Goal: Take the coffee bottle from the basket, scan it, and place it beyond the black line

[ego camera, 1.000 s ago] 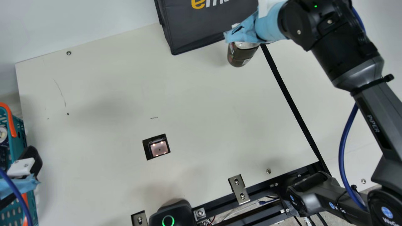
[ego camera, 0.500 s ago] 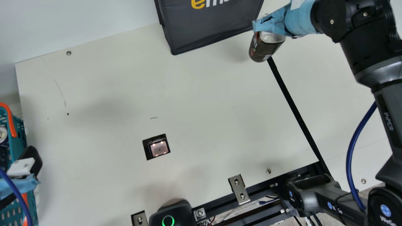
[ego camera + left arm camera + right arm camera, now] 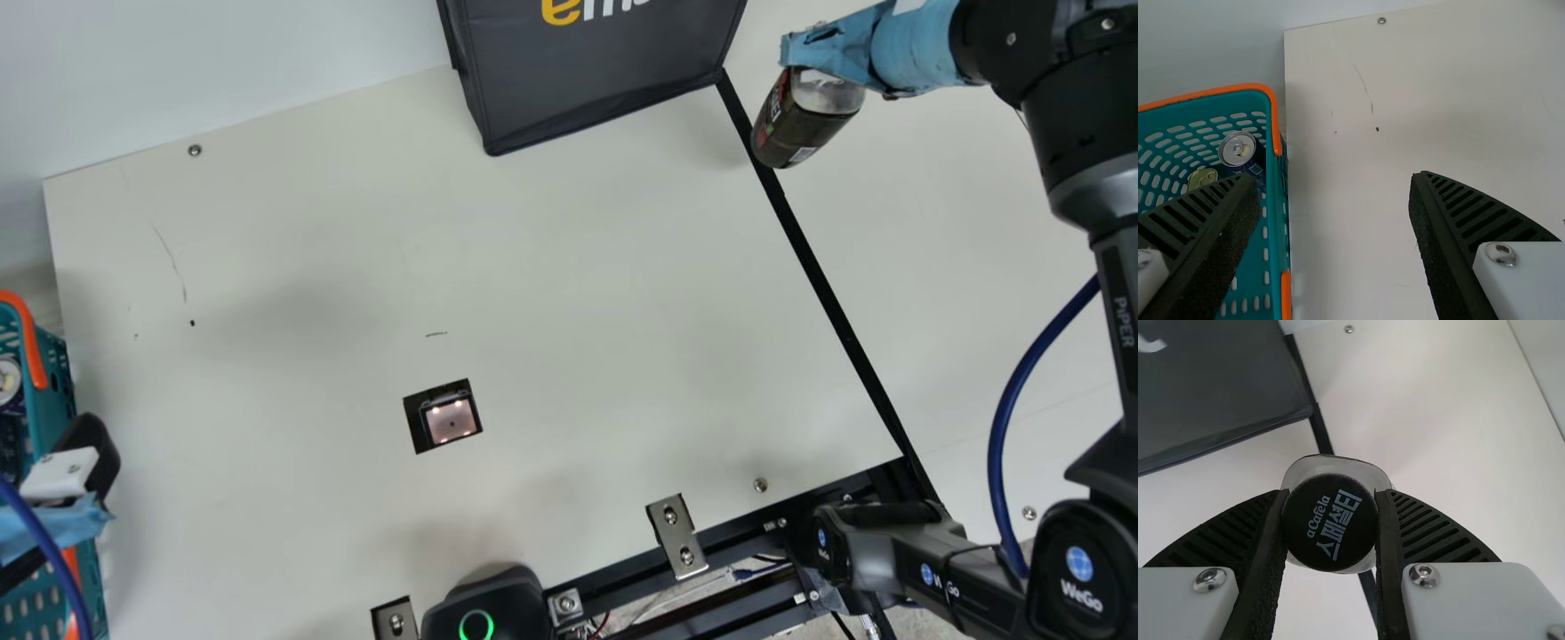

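High at the right of the main view, my right gripper, wrapped in blue tape, holds the dark coffee bottle, which hangs tilted over the black line. In the right wrist view the bottle's black cap is clamped between both ribbed fingers of that gripper. My left gripper is at the main view's left edge, by the teal basket. Seen from its wrist, the left gripper stands open with nothing between its fingers, beside the basket.
A dark fabric bag stands at the table's back, near the line's far end. The lit scanner window is set into the cream table. Cans, one of them upright, lie within the basket. Metal brackets line the front edge.
My right arm has carried the bottle rightward, from in front of the bag to over the black line, with the grip kept. The left arm has stayed still.
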You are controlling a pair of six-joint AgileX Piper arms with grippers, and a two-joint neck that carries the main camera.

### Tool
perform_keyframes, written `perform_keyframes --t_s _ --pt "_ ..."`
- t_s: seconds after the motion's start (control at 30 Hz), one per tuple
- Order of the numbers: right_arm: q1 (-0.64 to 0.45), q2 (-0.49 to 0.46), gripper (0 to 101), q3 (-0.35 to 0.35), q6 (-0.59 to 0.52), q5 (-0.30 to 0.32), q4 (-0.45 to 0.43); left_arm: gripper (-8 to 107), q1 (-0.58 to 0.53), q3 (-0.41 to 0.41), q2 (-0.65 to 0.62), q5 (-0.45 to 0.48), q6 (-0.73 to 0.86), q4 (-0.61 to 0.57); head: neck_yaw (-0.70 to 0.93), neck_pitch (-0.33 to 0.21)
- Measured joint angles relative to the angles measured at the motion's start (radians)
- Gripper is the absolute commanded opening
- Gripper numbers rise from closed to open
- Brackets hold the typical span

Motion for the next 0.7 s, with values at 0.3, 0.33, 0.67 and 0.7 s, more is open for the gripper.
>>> perform_keyframes --t_s 0.3,0.33,0.67,0.7 --pt "-0.106 0.036 0 -0.015 -0.032 -0.018 0.024 90 0.0 0.0 0.0 0.0 0.0 0.0 -0.002 -0.002" --pt "-0.116 0.04 0 -0.016 -0.038 -0.021 0.026 90 0.0 0.0 0.0 0.0 0.0 0.0 0.0 0.0" --pt "-0.173 0.079 0 -0.028 -0.051 -0.04 0.034 90 0.0 0.0 0.0 0.0 0.0 0.0 -0.002 0.0" --pt "-0.174 0.083 0 -0.028 -0.051 -0.046 0.034 90 0.0 0.0 0.0 0.0 0.0 0.0 -0.002 0.0"
